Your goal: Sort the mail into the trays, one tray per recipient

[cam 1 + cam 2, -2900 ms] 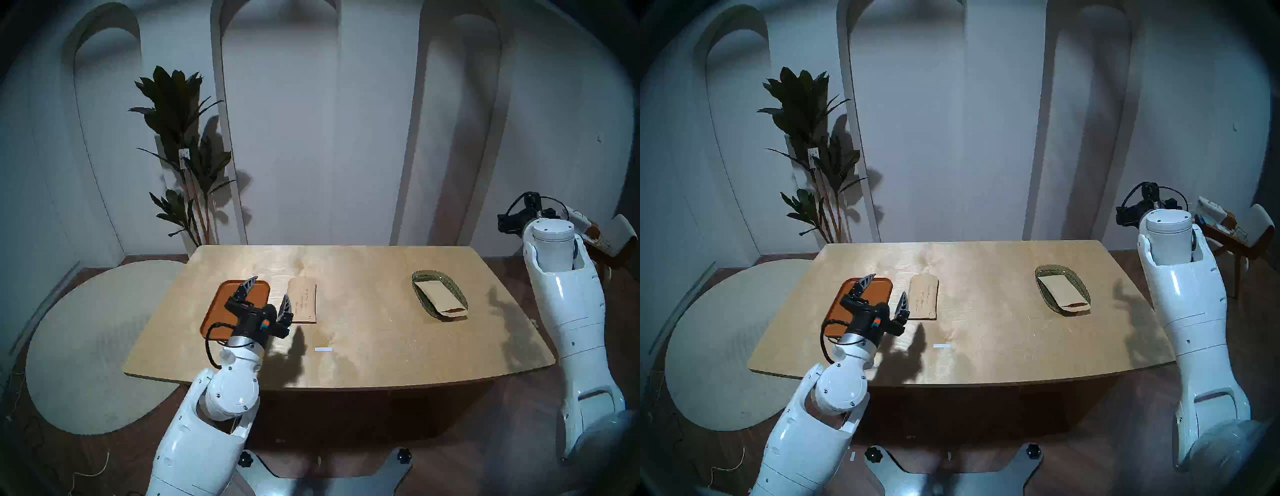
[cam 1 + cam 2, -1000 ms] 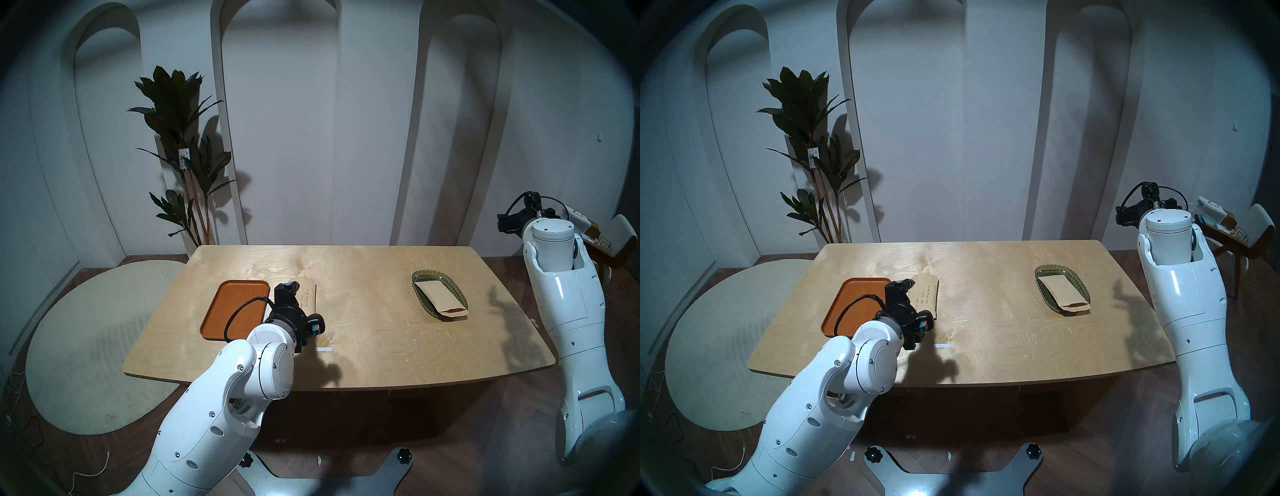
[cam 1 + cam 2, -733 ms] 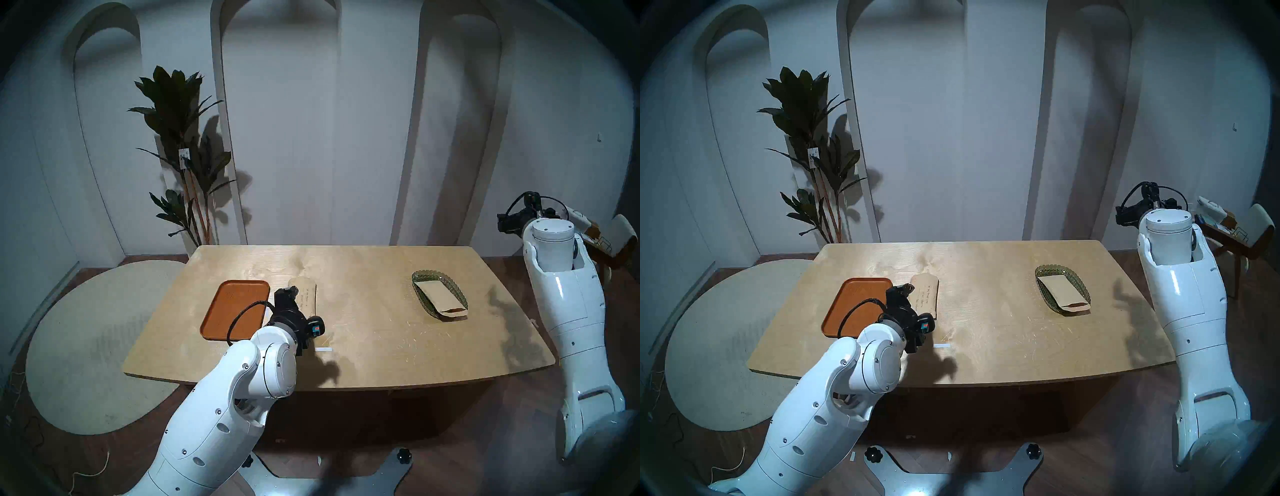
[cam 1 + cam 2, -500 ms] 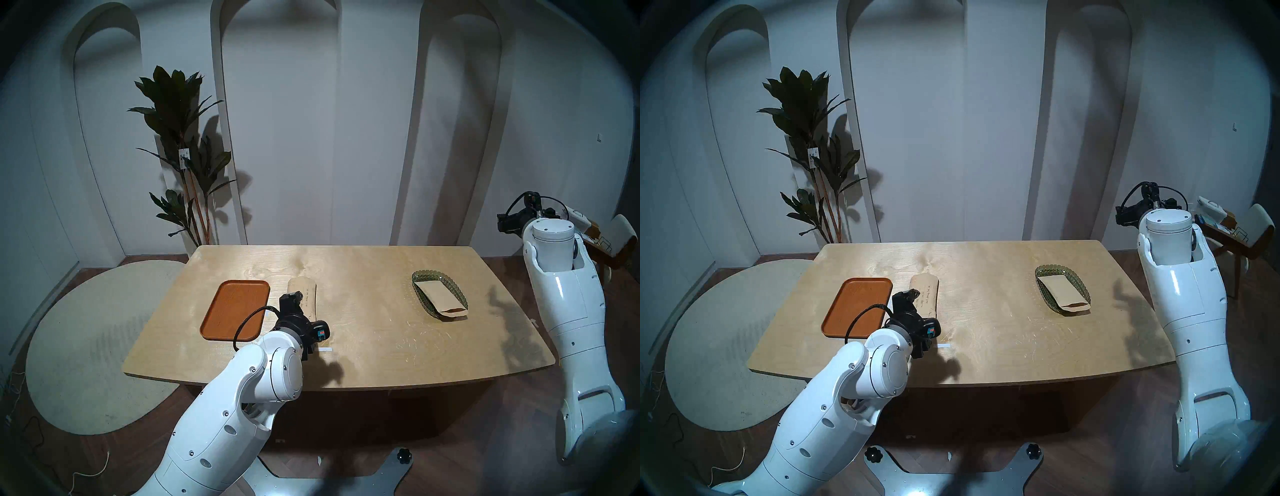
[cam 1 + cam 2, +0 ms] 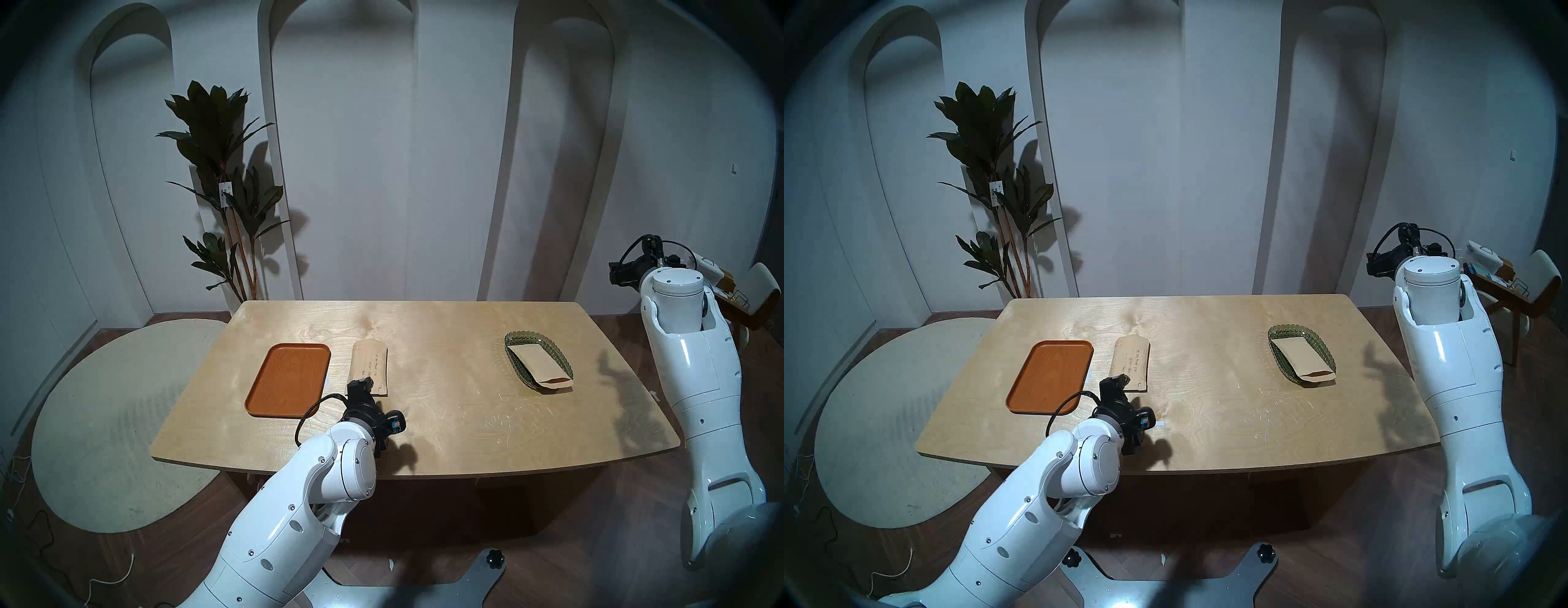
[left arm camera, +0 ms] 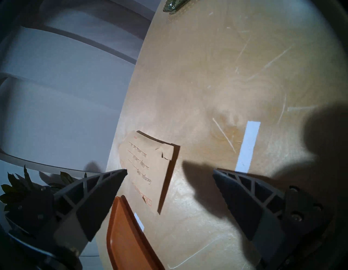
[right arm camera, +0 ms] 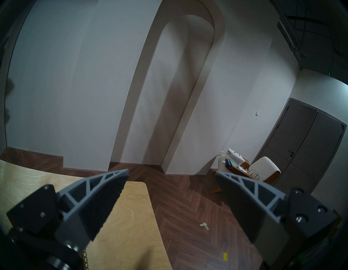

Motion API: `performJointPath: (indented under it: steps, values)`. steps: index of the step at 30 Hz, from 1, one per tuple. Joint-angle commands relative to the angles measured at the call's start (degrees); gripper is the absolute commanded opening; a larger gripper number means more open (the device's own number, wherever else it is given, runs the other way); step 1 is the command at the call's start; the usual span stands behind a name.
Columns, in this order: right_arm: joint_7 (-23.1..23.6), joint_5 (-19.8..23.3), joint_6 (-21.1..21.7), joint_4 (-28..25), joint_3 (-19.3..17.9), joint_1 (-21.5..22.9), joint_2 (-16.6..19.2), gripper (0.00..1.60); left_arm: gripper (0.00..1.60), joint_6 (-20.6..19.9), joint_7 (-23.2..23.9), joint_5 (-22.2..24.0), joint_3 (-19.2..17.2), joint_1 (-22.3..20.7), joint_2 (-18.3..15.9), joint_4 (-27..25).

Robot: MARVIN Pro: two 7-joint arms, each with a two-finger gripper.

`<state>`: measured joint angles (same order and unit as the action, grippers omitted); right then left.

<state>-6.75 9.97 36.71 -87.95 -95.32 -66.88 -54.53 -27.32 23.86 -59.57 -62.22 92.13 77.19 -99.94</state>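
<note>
Left gripper (image 6: 169,172): jaws spread wide, nothing between them. Right gripper (image 7: 172,172): jaws likewise wide apart and empty, held high off the table's right end, facing the wall and floor.

Tan kraft-paper envelope with dark handwritten address lines (image 5: 370,366) lies flat on the light plywood table (image 5: 445,424), address side up, rounded flap end toward the far edge. Its near right corner is torn and curled in the left wrist view (image 6: 148,167). The left gripper sits low over the table at the envelope's near end; whether a fingertip touches the paper cannot be told.

Flat orange-brown rounded-rectangle tray with a low rim (image 5: 288,378) lies just left of this envelope, apart from it, with nothing in it.

Second tan kraft-paper envelope (image 5: 539,366) rests plain side up in the oval green textured glass dish with scalloped edge (image 5: 515,339) on the table's right half; its near end overhangs the dish rim.

Small white tape strip (image 6: 247,145) is stuck on the table near the front edge, beside the left gripper. A dark-leaved potted plant (image 5: 220,170) stands behind the table's far left corner.
</note>
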Motion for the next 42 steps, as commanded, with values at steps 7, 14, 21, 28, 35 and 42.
performJointPath:
  steps: [7,14,21,28,35,42]
  values:
    - [0.1,0.1,-0.2,-1.1,-0.1,0.8,0.1,1.60,1.60,1.8,-3.1,0.2,-0.1,-4.1,2.1,4.4]
    - [0.1,0.1,-0.2,-1.2,-0.1,0.8,0.1,1.60,1.60,2.9,-2.8,-0.9,1.2,-5.7,1.6,6.1]
    - [0.1,0.1,-0.2,-1.2,-0.1,0.8,0.1,1.60,1.60,4.4,-1.2,-3.1,3.6,-7.6,0.6,8.4]
    - [0.1,0.1,-0.2,-1.2,-0.1,0.8,0.1,1.60,1.60,5.3,0.0,-4.8,5.2,-9.8,0.7,10.1]
    - [0.1,0.1,-0.2,-1.1,-0.1,0.8,0.1,1.60,1.60,5.8,1.4,-5.2,3.9,-11.8,-0.6,10.6]
    - [0.1,0.1,-0.2,-1.1,-0.1,0.8,0.1,1.60,1.60,6.4,2.1,-3.7,-0.5,-11.7,-3.5,8.6]
